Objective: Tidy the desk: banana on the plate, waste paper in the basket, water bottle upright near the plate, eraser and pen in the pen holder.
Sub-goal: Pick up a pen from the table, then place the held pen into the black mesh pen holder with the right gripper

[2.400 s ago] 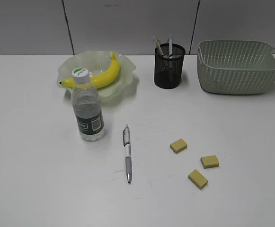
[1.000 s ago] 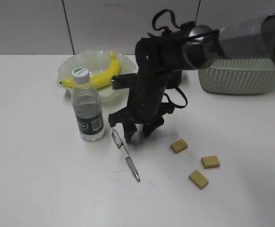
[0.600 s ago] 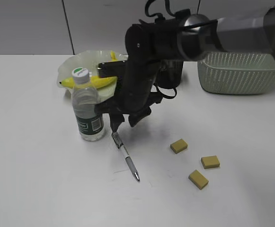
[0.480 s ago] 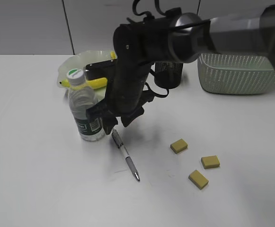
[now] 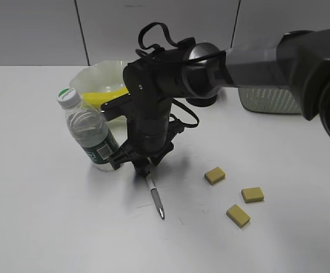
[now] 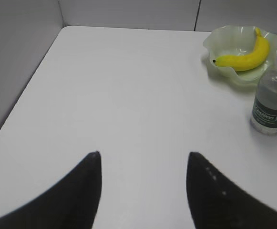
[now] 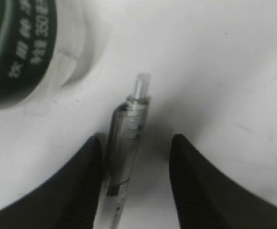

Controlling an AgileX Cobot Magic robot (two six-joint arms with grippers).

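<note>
Bench: you have a plain white bench (image 5: 51,227) with a grey panelled wall behind it.
Right tool: your right tool (image 7: 134,181) is down at the bench, its jaws apart, one on each side of the pen (image 7: 126,143); the left jaw is touching or nearly touching the barrel, the right jaw stands clear of it.
Pen: it lies flat on the bench, its tip (image 5: 161,215) pointing toward you in the exterior view.
Water bottle: the water bottle (image 5: 88,133) is tilted, cap leaning left, its base just beside your right tool.
Left tool: your left tool (image 6: 143,191) hovers spread over bare bench, holding nothing.
Banana: the banana (image 6: 243,55) lies in the plate (image 6: 221,40), behind the bottle.
Erasers: three yellow erasers (image 5: 214,175) lie to the right of the pen.
Basket: the basket (image 5: 267,101) and pen holder (image 5: 201,102) are mostly hidden behind your right arm.
</note>
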